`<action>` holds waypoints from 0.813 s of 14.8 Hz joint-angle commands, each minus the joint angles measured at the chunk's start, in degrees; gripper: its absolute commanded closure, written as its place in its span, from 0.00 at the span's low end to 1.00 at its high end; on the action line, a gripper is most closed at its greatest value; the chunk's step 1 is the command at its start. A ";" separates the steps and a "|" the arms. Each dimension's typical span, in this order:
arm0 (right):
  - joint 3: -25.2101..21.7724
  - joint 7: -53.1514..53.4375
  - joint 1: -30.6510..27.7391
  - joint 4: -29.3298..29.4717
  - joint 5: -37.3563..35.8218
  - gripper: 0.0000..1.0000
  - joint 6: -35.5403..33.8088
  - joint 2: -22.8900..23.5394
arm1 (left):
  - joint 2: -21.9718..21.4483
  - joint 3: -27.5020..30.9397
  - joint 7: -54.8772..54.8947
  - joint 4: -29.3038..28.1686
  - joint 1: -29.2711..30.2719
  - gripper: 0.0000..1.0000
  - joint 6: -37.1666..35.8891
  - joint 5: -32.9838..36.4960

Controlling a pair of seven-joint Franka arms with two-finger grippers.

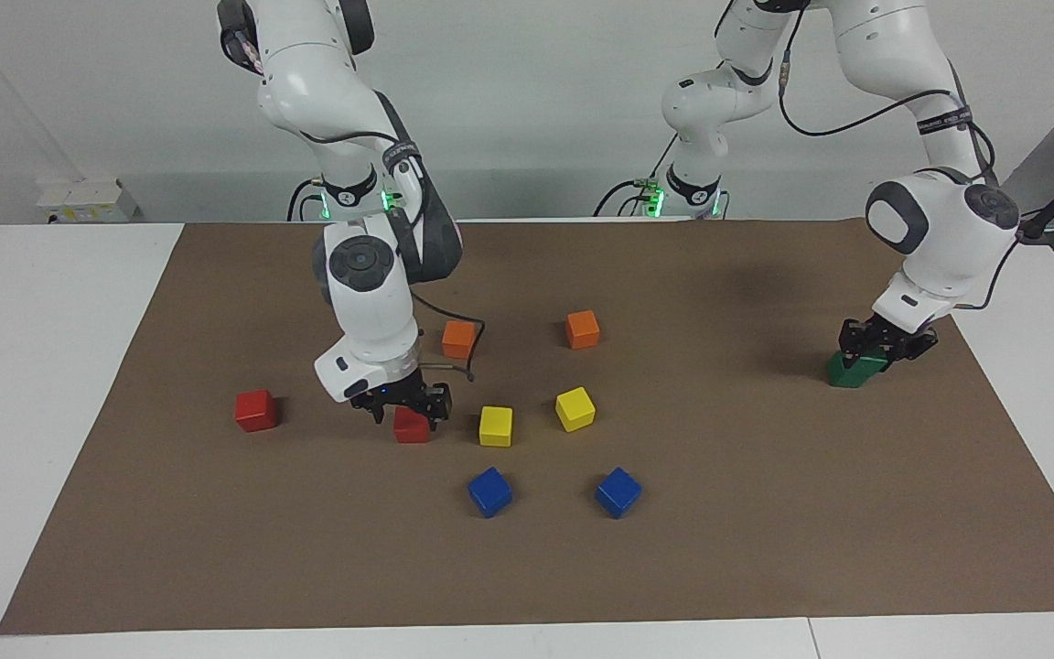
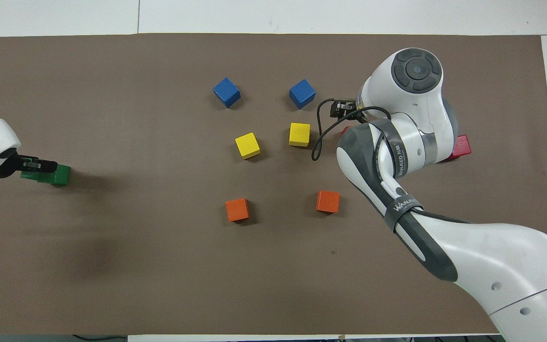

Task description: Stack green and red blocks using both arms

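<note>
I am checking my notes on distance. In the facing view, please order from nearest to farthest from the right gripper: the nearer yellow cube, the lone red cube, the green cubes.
From the right gripper:
1. Glossy yellow cube, beside it.
2. Lone glossy red cube, toward the right arm's end.
3. Dark green cubes, at the left arm's end.

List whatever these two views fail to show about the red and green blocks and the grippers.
- Green blocks: two green blocks are seen, stacked, at the left gripper; overhead, the gripper covers part of them.
- Red block under the right gripper: almost hidden overhead by the arm.
- Other red block: partly covered overhead by the arm.
- Grip: neither view shows whether any block is clamped.
</note>
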 commanded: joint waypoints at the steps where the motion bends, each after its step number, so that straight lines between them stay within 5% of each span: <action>1: 0.38 0.76 -0.48 -0.90 0.70 0.07 2.43 0.94 | -1.91 -0.37 1.55 -1.39 0.54 0.00 0.40 -1.30; 4: 0.47 0.41 -0.48 -3.88 0.70 0.07 5.41 0.86 | -1.48 -0.37 1.28 1.85 -0.08 0.00 -3.62 -1.30; 8: 0.38 -1.08 -0.39 -7.49 0.70 0.07 9.29 0.24 | -0.77 -0.72 0.84 13.27 -0.34 0.00 -17.07 -1.21; 12: 0.38 -1.35 -0.39 -10.73 0.70 0.08 12.97 0.15 | -3.58 -1.07 -2.39 16.80 -0.52 0.00 -21.57 -1.21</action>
